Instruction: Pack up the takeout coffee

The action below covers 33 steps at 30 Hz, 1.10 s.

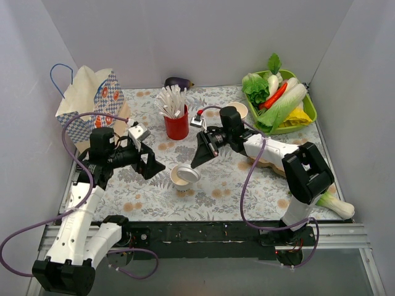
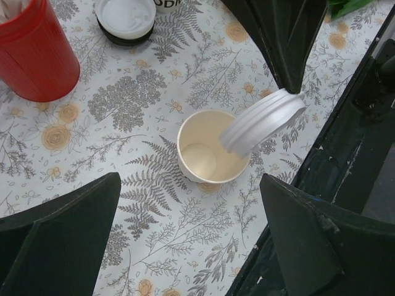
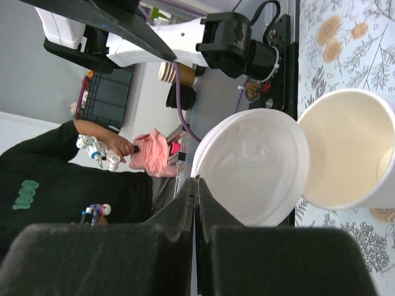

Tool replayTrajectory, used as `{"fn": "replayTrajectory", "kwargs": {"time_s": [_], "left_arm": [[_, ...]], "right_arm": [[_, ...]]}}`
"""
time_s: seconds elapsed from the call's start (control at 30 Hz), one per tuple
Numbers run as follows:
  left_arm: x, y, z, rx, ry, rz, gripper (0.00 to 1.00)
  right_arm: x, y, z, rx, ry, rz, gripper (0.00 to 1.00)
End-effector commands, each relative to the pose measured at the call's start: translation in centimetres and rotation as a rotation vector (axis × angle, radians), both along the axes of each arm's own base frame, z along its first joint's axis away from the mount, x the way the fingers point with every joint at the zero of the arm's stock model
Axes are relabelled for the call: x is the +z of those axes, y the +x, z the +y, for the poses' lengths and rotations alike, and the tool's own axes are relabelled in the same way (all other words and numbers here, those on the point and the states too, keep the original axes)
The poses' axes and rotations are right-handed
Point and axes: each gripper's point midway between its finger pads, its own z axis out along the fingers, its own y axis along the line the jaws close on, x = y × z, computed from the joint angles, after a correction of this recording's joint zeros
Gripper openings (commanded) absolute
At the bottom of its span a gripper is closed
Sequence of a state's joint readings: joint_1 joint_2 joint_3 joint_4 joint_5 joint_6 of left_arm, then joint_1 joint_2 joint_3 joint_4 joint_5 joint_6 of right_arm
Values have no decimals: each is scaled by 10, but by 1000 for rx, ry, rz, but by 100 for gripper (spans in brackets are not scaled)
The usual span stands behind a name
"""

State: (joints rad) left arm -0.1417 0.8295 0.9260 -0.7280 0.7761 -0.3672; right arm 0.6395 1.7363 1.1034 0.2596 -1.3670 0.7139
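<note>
The cream paper cup (image 1: 179, 185) stands open and empty on the floral cloth; it also shows in the left wrist view (image 2: 203, 154) and the right wrist view (image 3: 345, 148). My right gripper (image 1: 197, 161) is shut on the edge of the round white lid (image 1: 187, 174) and holds it tilted over the cup's right rim. The lid (image 2: 262, 120) is not seated on the cup. In the right wrist view the lid (image 3: 253, 166) juts from the closed gripper (image 3: 195, 185). My left gripper (image 1: 154, 166) is open and empty just left of the cup (image 2: 190, 203).
A red cup of white sticks (image 1: 176, 123) stands behind the cup. A patterned paper bag (image 1: 89, 98) is at the back left. A green tray of vegetables (image 1: 310, 108) is at the back right. More lids (image 2: 125, 18) lie beside the red cup.
</note>
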Motion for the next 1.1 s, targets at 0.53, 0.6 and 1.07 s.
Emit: {"fn": "replayTrajectory", "kwargs": {"time_s": [0.53, 0.6, 1.07], "left_arm": [[-31, 17, -15, -15, -78, 129, 98], [-33, 18, -16, -14, -87, 139, 98], [-64, 19, -26, -76, -75, 185, 98]], "right_arm": [[-7, 16, 19, 12, -39, 88, 1], [-9, 16, 19, 8, -42, 90, 1], [-20, 26, 23, -8, -66, 114, 1]]}}
